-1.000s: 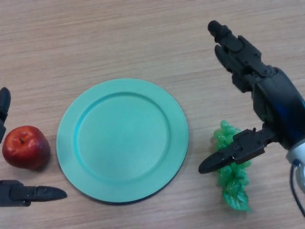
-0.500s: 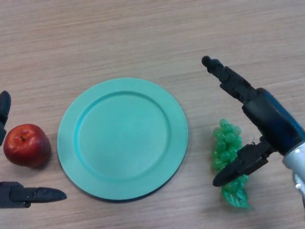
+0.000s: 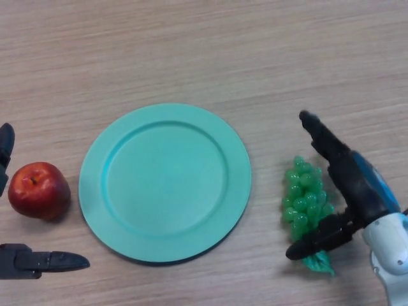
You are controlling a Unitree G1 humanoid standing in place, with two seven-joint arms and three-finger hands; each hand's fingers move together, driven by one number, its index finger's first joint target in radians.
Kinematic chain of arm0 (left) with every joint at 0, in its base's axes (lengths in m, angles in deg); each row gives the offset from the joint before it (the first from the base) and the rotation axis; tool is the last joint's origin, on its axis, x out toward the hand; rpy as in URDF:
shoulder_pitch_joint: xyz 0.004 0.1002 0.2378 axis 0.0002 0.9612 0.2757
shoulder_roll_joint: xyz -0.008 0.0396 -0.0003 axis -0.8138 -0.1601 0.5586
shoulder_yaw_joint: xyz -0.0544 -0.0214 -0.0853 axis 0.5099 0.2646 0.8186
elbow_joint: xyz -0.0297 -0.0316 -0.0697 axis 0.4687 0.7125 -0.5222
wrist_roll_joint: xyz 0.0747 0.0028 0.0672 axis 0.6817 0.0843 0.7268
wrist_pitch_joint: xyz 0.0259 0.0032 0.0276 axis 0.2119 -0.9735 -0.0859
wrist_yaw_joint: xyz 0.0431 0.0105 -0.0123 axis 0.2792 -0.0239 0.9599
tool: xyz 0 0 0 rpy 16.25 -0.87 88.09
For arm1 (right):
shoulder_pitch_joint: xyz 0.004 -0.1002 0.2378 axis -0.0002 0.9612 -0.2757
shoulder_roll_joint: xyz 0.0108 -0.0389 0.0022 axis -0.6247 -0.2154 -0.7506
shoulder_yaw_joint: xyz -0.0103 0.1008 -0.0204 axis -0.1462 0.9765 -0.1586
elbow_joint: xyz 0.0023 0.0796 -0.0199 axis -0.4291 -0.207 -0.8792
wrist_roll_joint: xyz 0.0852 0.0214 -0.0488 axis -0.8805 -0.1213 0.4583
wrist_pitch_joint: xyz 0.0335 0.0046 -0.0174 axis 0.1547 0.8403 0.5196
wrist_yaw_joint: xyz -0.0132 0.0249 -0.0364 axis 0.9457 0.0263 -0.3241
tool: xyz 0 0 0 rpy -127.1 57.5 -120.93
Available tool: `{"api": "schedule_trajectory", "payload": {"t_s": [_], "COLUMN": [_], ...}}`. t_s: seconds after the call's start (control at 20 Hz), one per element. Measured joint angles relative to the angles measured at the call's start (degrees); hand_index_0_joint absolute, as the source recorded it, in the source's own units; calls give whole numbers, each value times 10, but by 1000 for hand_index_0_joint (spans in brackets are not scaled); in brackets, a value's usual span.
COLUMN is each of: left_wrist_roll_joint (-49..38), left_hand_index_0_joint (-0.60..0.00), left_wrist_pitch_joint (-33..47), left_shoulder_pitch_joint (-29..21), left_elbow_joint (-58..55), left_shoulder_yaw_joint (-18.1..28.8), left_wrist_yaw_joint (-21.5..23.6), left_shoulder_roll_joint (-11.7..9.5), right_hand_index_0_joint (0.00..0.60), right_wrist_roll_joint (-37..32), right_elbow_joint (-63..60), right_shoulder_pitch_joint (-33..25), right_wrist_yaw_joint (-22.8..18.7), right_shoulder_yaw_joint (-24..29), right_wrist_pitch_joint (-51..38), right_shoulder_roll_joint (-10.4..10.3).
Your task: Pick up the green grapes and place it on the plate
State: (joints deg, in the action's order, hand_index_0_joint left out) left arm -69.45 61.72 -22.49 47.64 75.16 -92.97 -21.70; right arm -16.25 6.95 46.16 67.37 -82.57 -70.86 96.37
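- green grapes lie on the counter, right of the plate, just beside its rim but not touching it, not on the plate
- bunch runs roughly top to bottom, green leaf end at the lower tip
- right robot hand comes in from the lower right and sits over the right side of the bunch
- its fingers are straight and reach up past the top of the grapes, thumb points left across the lower end of the bunch near the leaf
- right robot hand is spread wide, thumb and fingers on either end of the bunch, not closed round it; cannot tell if it touches the grapes
- plate is teal, round, nothing on it, sits mid counter
- red apple on the counter left of the plate, close to its rim, apart from it
- left robot hand at the lower left edge, one straight finger pointing right below the apple, another tip showing at the left edge above the apple
- left robot hand is spread, held well above the height of the apple, no contact seen
- counter is light wood grain
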Motion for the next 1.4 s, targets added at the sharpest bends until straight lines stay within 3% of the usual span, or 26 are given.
{"api": "schedule_trajectory", "payload": {"t_s": [0.15, 0.25, 0.3, 0.35, 0.4, 0.6, 0.8, 1.1, 1.25, 1.4], "left_wrist_roll_joint": [0, 0, 1, 1, 2, 3, 3, 3, 3, 2], "left_hand_index_0_joint": [0, 0, 0, 0, 0, 0, 0, 0, 0, 0], "left_wrist_pitch_joint": [8, 8, 8, 8, 8, 8, 8, 13, 13, 18], "left_shoulder_pitch_joint": [4, 4, 5, 6, 9, 10, 16, 17, 16, 16], "left_elbow_joint": [0, 0, 0, 0, 0, -4, -6, -8, -9, -9], "left_shoulder_yaw_joint": [-1, -1, -1, -2, -2, -24, -23, -23, -21, -19], "left_wrist_yaw_joint": [0, 0, 0, 0, 0, 2, 2, 2, 2, 4], "left_shoulder_roll_joint": [0, 0, 0, 0, 0, 0, 0, 0, 0, 0], "right_hand_index_0_joint": [0, 200, 350, 450, 593, 600, 600, 600, 600, 600], "right_wrist_roll_joint": [-1, -1, -1, 0, -1, -5, -5, -31, -29, -46], "right_elbow_joint": [-2, -2, -2, -2, -2, -2, 16, 142, 198, 224], "right_shoulder_pitch_joint": [15, 28, 28, 28, 27, 14, 9, -51, -100, -168], "right_wrist_yaw_joint": [-25, -27, -28, -35, -52, -58, 14, 40, 50, 55], "right_shoulder_yaw_joint": [-11, -36, -41, -41, -42, -50, -36, -36, -100, -208], "right_wrist_pitch_joint": [1, 11, 14, 14, 15, 25, 25, 134, 200, 259], "right_shoulder_roll_joint": [-5, -7, -11, -11, -11, -11, -11, -11, -9, -6]}}
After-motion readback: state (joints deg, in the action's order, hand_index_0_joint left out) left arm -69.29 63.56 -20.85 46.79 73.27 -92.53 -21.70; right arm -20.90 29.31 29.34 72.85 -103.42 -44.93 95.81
